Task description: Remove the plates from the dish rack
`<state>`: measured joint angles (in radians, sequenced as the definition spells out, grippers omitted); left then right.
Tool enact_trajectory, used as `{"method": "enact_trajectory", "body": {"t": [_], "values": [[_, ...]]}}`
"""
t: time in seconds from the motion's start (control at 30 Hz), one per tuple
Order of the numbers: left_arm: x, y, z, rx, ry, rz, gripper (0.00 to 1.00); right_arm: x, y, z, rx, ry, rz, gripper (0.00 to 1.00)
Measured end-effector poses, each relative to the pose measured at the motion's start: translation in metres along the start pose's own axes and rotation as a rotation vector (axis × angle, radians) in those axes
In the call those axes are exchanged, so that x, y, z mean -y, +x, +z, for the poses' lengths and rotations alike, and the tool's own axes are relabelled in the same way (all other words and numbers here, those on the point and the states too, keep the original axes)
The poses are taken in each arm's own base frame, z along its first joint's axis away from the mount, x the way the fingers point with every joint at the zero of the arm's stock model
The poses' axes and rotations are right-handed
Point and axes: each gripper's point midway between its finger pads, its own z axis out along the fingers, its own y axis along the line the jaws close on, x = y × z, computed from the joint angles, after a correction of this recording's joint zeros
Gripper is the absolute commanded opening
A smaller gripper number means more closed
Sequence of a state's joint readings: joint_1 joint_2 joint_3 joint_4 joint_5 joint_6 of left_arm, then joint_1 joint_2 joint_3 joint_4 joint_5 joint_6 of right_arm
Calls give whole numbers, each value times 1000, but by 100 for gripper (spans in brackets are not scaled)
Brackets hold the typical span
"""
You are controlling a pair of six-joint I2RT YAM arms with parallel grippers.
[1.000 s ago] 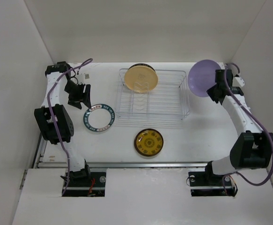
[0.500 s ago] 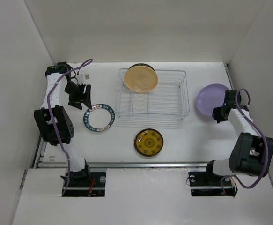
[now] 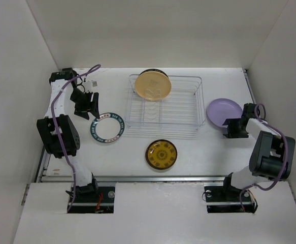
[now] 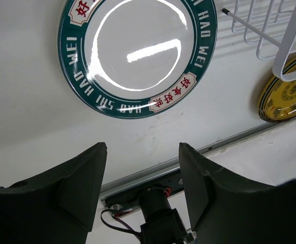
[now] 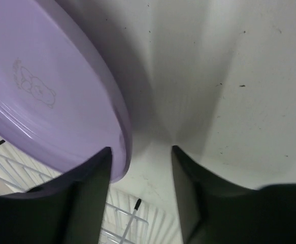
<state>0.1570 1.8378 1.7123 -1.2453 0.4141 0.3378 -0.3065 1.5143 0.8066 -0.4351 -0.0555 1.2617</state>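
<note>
The white wire dish rack [image 3: 188, 109] stands mid-table with a tan plate [image 3: 152, 85] upright at its back left. A lilac plate [image 3: 224, 112] lies just right of the rack. My right gripper [image 3: 230, 127] is at its near edge. In the right wrist view that gripper [image 5: 141, 150] is open, and the lilac plate's [image 5: 46, 86] rim rests against the left finger. A teal-rimmed plate [image 3: 107, 127] and a brown-and-yellow plate [image 3: 161, 154] lie flat on the table. My left gripper [image 3: 88, 107] hovers open and empty behind the teal-rimmed plate [image 4: 137, 51].
White walls close in the table on the left, back and right. Rack wires [image 5: 132, 218] show low in the right wrist view, and the rack's corner [image 4: 290, 46] shows beside the brown-and-yellow plate [image 4: 287, 94] in the left wrist view. A metal rail [image 3: 153, 178] runs along the near edge.
My right arm brought the lilac plate down from high at the back right to the table beside the rack, and its jaws opened. The left arm did not move.
</note>
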Motion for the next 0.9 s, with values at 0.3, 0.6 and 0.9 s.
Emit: {"method": "enact_trajectory", "body": {"t": [0.3,0.6,0.9], "values": [[2,0,0,-4,1,-1,56,-9,0,-18,7,-56,-17,65],[5,5,1,9,-3,-15,56,-79,13,-116,139,-342,-302,100],[2,-2,3,8,-4,-33,56,-221,131,-221,226,-824,-1120,100]]}}
